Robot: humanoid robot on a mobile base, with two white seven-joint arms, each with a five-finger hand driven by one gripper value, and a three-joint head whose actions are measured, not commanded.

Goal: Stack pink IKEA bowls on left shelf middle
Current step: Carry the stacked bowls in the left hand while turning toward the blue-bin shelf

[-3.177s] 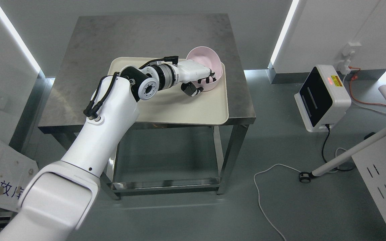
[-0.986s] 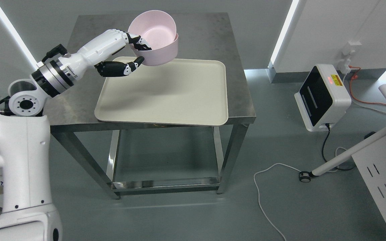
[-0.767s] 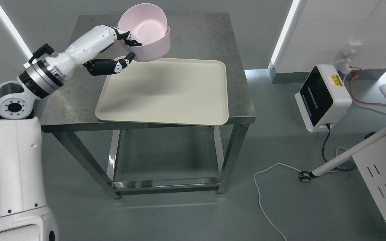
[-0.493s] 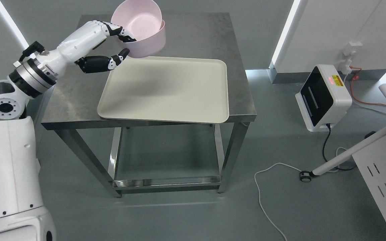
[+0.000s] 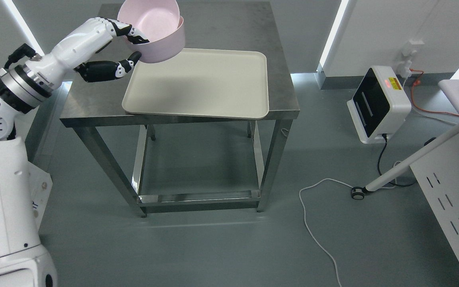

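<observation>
The left hand (image 5: 112, 48) holds two nested pink bowls (image 5: 153, 30) in the air above the far left corner of the cream tray (image 5: 201, 85). Its fingers (image 5: 134, 36) hook over the near rim and reach inside, while the thumb (image 5: 128, 65) braces under the outer wall. This pinch across the rim looks chosen to clamp both bowls as one, so the inner bowl cannot slip out. The pair is tilted, its opening turned up and towards the camera, with the inner rim standing a little proud of the outer one.

The bowls are clear of the tray and of the steel table (image 5: 277, 59), touching neither. The tray lies bare on the table, its near edge just overhanging the table's front edge, so it could shift if knocked. The forearm runs low over the table's left edge, with no obstacle to that side.

No shelf shows in the head view (it presumably lies off to the left, out of frame). I judge the task to be in its carry phase, with placing yet to come. To the right, well apart from the arm, stand a white box with a dark screen (image 5: 377, 103), a cable (image 5: 313, 223) trailing over the floor and a white perforated panel (image 5: 452, 207). The right hand is out of view.
</observation>
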